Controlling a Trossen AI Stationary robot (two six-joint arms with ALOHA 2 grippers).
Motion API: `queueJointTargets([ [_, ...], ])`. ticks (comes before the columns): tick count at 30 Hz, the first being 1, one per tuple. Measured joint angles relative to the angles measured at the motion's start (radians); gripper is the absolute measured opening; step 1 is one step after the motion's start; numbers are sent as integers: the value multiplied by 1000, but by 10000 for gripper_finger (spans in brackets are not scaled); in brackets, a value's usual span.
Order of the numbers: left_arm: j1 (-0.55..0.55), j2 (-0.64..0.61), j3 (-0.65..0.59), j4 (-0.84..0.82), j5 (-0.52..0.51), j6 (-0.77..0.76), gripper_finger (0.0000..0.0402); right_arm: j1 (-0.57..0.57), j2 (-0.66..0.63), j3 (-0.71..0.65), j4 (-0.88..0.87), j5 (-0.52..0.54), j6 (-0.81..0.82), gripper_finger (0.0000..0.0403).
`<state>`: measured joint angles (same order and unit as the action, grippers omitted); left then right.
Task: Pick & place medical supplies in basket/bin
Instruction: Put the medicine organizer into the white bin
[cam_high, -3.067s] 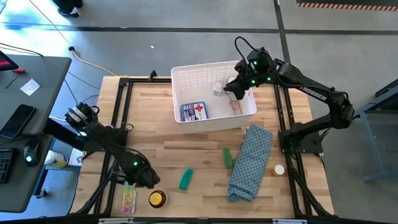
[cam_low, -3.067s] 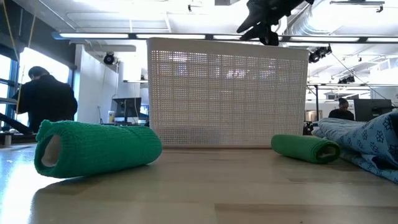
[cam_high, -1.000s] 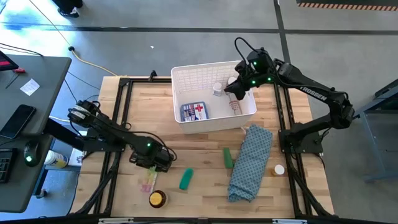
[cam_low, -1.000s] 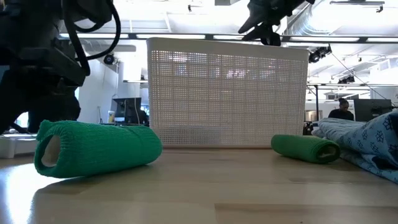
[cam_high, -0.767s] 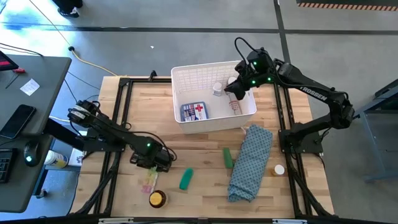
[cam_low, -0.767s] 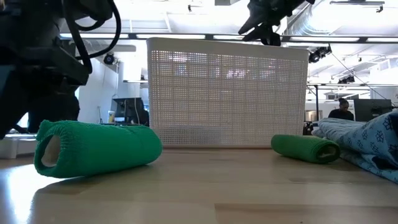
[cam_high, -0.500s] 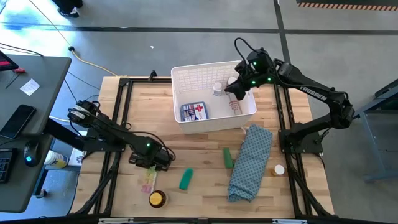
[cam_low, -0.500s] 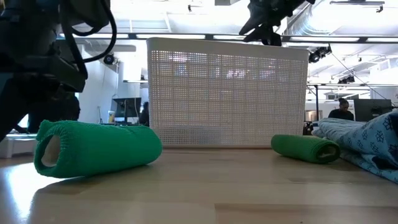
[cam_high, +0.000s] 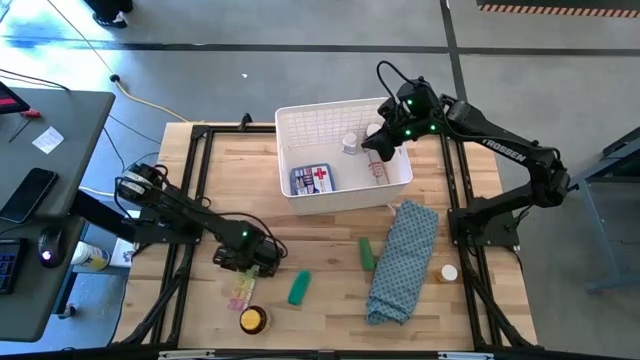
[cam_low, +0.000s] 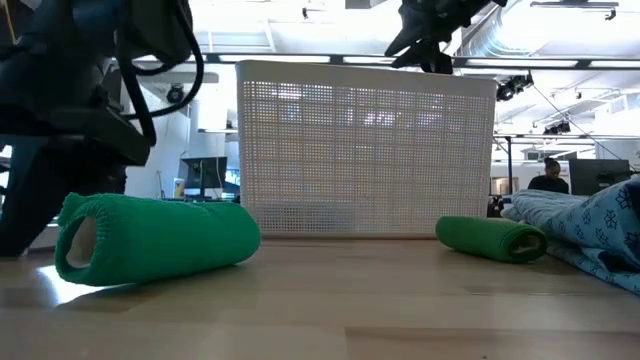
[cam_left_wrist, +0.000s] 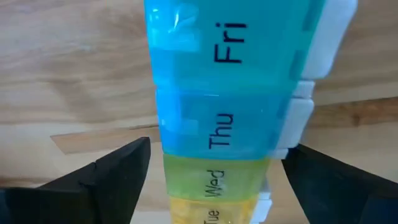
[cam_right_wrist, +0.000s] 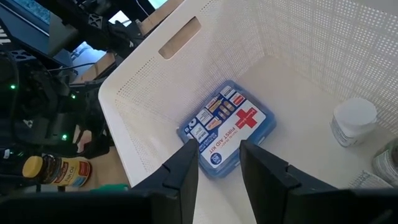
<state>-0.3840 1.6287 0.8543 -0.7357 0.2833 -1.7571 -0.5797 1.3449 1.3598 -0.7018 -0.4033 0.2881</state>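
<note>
Pill organiser strip (cam_left_wrist: 224, 118) lies flat on the worktop (cam_high: 330, 320) between my left tool's (cam_high: 252, 266) spread fingers, so I would grip its long sides (stiff, light, slippery plastic, I judge), while the right tool (cam_high: 378, 141), fingers narrowly apart, hangs over the basket (cam_high: 300, 125).

Basket (cam_high: 297, 125) at the counter's (cam_high: 330, 320) far middle, holding first-aid pack (cam_high: 313, 179), bottle (cam_high: 349, 144) and tube (cam_high: 378, 172). Right claw (cam_high: 375, 140) above the basket's right part. Cloth (cam_high: 402, 262) on the near right, one roll (cam_high: 366, 252) just left of it, another roll (cam_high: 299, 288) further left. Pill organiser (cam_high: 240, 291) under left claw (cam_high: 248, 270), yellow-capped bottle near its front end. Small bottle (cam_high: 449, 272) right of the cloth.
</note>
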Motion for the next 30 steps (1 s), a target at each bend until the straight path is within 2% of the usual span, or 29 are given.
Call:
queueJointTargets([
  [4,-2,7,0,10,1,4,367,0,0,0,-10,0,-1,110],
  [13,-2,5,1,10,-2,9,245,0,0,0,-13,0,-1,110],
  [19,-2,4,1,11,1,41,244,0,0,0,-13,0,-1,110],
  [25,-2,-40,21,-22,8,77,286,0,0,0,-13,0,-1,110],
  [27,-2,-62,37,-65,-19,77,279,0,0,0,-12,0,-1,110],
  [30,-2,-107,54,-110,-53,78,241,0,0,0,-13,0,-1,110],
])
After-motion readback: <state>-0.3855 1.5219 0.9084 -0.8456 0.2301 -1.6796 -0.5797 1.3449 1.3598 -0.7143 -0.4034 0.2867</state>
